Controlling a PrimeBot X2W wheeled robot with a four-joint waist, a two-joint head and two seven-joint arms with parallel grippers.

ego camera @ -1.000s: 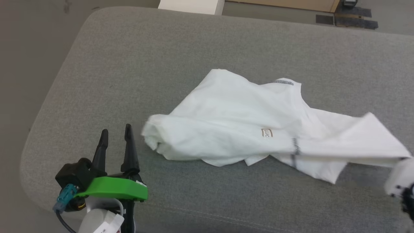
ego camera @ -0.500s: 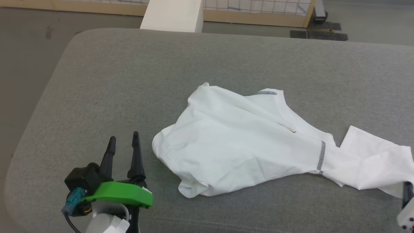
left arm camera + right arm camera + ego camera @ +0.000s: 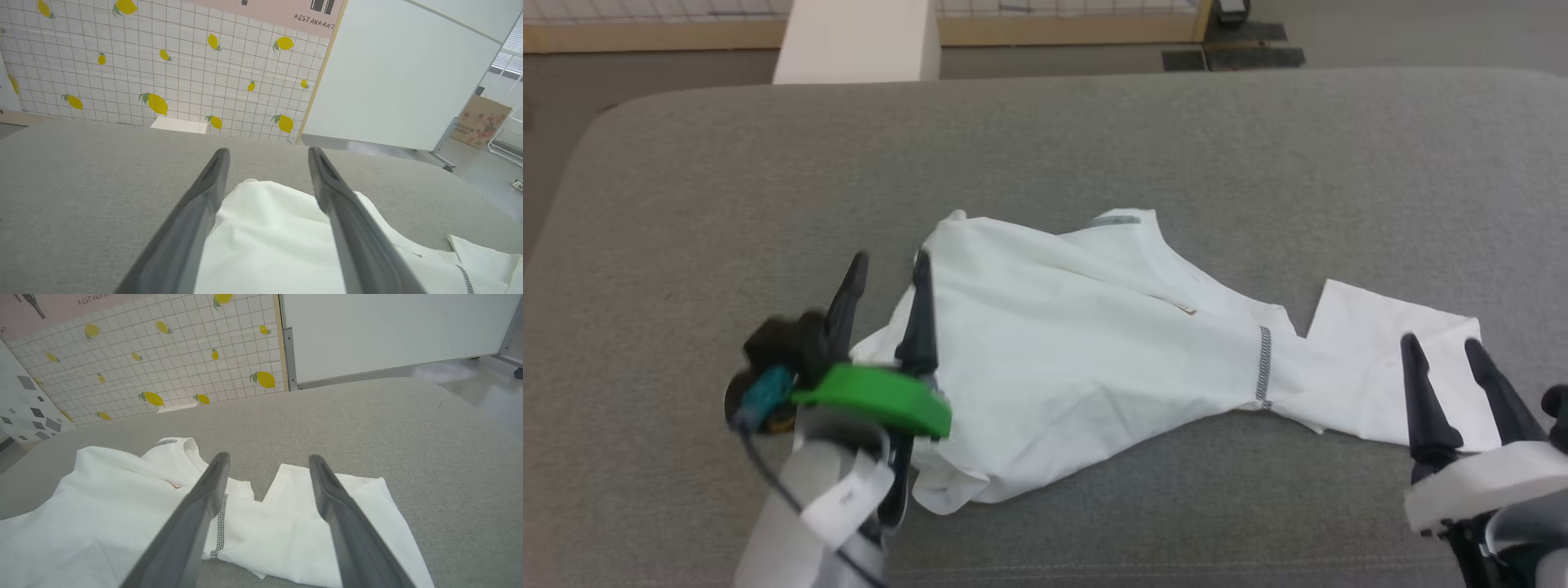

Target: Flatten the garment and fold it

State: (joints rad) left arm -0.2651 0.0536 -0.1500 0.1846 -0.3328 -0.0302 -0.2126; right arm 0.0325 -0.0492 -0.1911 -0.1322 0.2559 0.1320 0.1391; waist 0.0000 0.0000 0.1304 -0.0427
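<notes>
Two things differ from a second ago. The right end effector (image 3: pixel 1439 343), which then held up the right end of the shirt (image 3: pixel 1078 359), now hovers over the sleeve (image 3: pixel 1380 327) with its fingers spread and nothing between them. That sleeve lies fairly flat on the grey cushion (image 3: pixel 1094 139). The left end effector (image 3: pixel 889 260), which stood apart from the cloth at the near left, now reaches over the shirt's left edge, fingers likewise spread and empty. Its wrist view shows white fabric between and beneath the fingers, though I cannot tell whether the tips touch it. The head camera has also swung, so the white box (image 3: pixel 858 41) only seems to have shifted along the far edge. The shirt lies across the middle of the cushion, all of it down but far from flat. Its body is bunched and doubled under at the near left, and a short line of dark stitching (image 3: pixel 1263 367) marks a narrow neck between body and sleeve. I judge that the pull-out on the right is finished and the flattening now passes to the left side, where a grip on the tucked-under edge seems called for. Folding has not begun.
</notes>
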